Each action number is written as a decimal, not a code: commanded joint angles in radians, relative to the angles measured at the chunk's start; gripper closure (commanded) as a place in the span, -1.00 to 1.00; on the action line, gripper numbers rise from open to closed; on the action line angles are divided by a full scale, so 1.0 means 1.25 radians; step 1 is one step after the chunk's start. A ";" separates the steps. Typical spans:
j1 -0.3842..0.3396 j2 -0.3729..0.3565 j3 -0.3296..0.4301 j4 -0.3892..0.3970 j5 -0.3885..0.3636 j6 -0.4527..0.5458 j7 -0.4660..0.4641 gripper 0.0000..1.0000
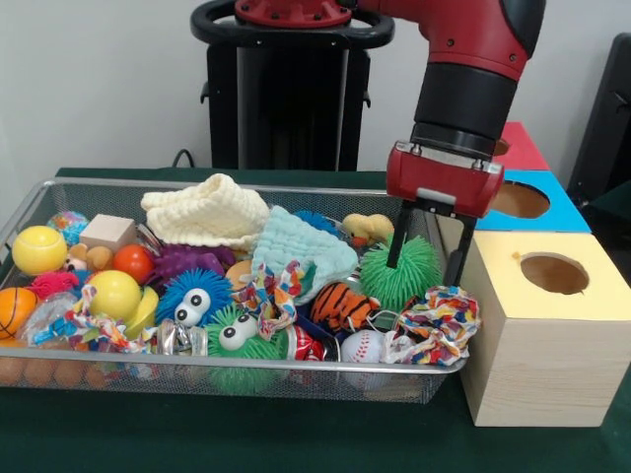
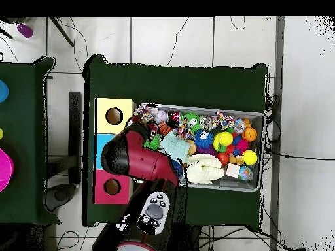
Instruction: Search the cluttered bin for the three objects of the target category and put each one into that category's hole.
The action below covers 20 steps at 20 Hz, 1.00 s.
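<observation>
Nearest you, one knotted cloth toy (image 1: 437, 325) lies in the mesh bin's (image 1: 246, 367) corner — your gripper (image 1: 428, 258) hangs just above, fingers apart, holding nothing.

No legible text or labels.

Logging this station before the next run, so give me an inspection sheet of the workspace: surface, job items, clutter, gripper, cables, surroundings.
Surface: green table.
Job's things: wire mesh bin; three knotted cloth toys in it, one at the box-side end, one mid-front, one at the other end; yellow-topped box, blue-topped box and red-topped box beside the bin.
Clutter: pale yellow washcloth, mint washcloth, green spiky ball, baseball, other balls.
Gripper: gripper open, above the bin's box-side end, holding nothing.
Cables: several on the floor.
Surroundings: second green table.
</observation>
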 commanded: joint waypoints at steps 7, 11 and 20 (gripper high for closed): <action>-0.047 0.071 0.151 0.098 -0.036 -0.257 0.281 -1.00; -0.050 0.079 0.157 0.098 -0.041 -0.278 0.283 -1.00; -0.055 0.099 0.188 0.118 0.010 -0.338 0.355 -1.00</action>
